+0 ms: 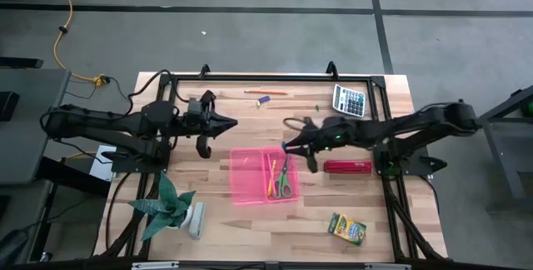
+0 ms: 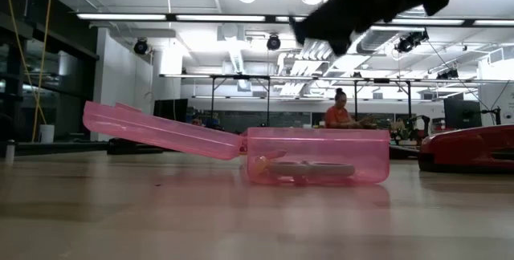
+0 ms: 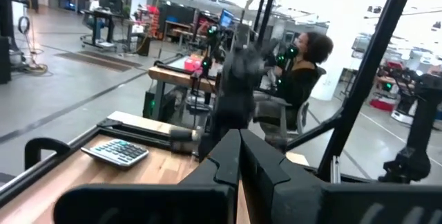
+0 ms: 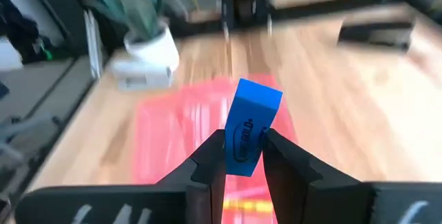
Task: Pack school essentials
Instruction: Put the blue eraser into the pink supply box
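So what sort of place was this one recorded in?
Probably a robotics lab or workshop: a large open hall with ceiling strip lights, more workbenches with equipment, and a person seated beyond the wooden table.

Grey concrete floor [image 1: 250, 28] crossed by dark seams surrounds the light wooden table [image 1: 250, 220], centre frame. A yellow cable [image 1: 58, 20] trails at upper left. Low view: white ceiling with strip lights [image 2: 120, 16], workbenches, seated person [image 2: 339, 114] mid-right.
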You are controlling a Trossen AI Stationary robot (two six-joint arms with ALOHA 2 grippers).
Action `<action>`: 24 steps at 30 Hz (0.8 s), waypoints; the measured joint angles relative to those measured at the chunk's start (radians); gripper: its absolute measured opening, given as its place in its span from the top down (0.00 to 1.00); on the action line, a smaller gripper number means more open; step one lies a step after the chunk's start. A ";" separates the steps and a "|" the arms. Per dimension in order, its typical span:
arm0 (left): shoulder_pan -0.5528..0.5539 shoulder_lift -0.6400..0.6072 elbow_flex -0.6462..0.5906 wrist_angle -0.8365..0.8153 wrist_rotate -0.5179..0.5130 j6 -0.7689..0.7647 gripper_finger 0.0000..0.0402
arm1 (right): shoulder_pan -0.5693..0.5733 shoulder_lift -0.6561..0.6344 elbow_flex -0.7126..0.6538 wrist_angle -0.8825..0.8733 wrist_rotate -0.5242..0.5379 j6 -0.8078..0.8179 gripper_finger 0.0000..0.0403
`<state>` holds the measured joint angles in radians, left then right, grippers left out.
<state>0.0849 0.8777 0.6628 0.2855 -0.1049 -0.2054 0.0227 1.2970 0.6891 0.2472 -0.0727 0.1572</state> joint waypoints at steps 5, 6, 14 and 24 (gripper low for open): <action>0.000 -0.005 0.000 -0.007 -0.013 0.000 1.00 | 0.000 0.139 0.000 0.003 -0.009 0.001 0.82; 0.000 -0.005 0.000 -0.009 -0.013 0.000 1.00 | 0.000 0.161 0.000 0.004 -0.009 0.002 0.82; 0.000 -0.005 0.000 -0.021 -0.031 0.000 1.00 | -0.001 0.325 0.106 -0.093 -0.009 -0.010 0.82; 0.000 -0.005 0.000 -0.029 -0.039 0.000 1.00 | -0.024 0.493 0.311 -0.400 0.016 -0.080 0.82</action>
<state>0.0849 0.8730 0.6628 0.2569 -0.1444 -0.2054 -0.0012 1.7902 0.9999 -0.1532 -0.0566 0.0776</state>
